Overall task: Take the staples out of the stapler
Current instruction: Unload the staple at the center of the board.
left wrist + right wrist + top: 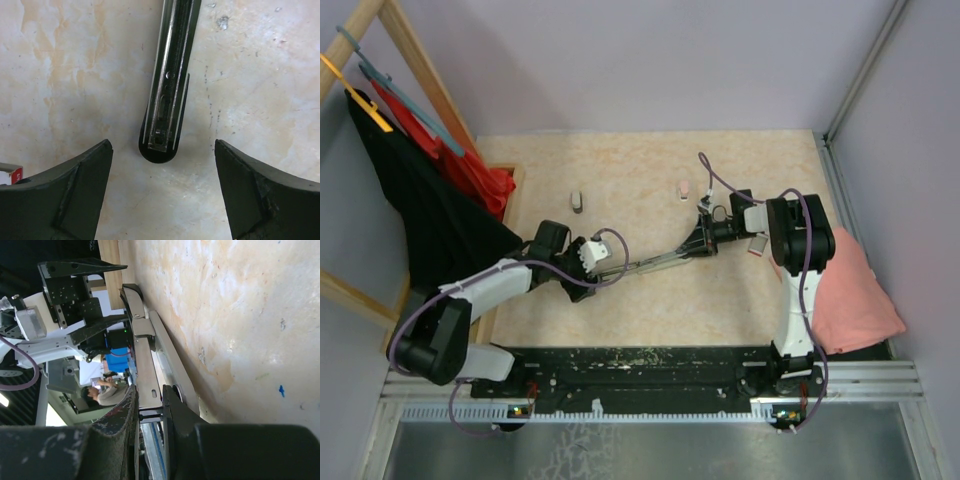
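A pale marbled counter sits between lavender walls, with a long black stapler lying open across its middle. The right fingers are nearly closed, pinching the stapler's far end and pinning it. The left fingers stand wide apart and hold nothing, one on each side of the stapler's rounded near tip without touching it. The silver magazine channel and its spring face upward. I cannot make out the staples in it, and no loose grey strips show on the counter. To do this step well, the right grip should probably stay firm and level. The left fingers would best come in square to the channel and draw any strip out along the rail, not sideways, so that it does not jam.
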Tool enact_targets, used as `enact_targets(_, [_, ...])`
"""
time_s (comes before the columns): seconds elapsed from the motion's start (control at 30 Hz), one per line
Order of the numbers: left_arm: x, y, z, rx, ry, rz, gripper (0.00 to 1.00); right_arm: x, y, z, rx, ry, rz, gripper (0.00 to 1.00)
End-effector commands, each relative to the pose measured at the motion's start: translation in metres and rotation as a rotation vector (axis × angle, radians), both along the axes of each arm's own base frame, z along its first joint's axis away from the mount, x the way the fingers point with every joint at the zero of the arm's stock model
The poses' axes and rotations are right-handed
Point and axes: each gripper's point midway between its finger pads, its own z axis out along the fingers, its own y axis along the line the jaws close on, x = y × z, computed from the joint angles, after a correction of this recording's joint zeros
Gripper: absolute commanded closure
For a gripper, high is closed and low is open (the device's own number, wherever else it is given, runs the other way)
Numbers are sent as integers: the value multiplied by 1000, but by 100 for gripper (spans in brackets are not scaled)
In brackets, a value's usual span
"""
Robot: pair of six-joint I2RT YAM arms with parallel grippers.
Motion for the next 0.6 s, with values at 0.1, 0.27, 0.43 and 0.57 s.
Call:
enact_targets(0.1, [3,-25,47,-147,-4,-29,5,16,-3,16,-2,-119,-12,100])
enact_targets(0.27, [14,-43,75,-234,0,-23,0,15,-1,33,39,-149,-4,100])
enact_targets(0.43, [28,-58,91,-296,30,-13,0,13,-1,45,70,-174,9,100])
enact_targets(0.57, [40,-67,97,-322,55,1,0,11,0,56,92,-201,21,100])
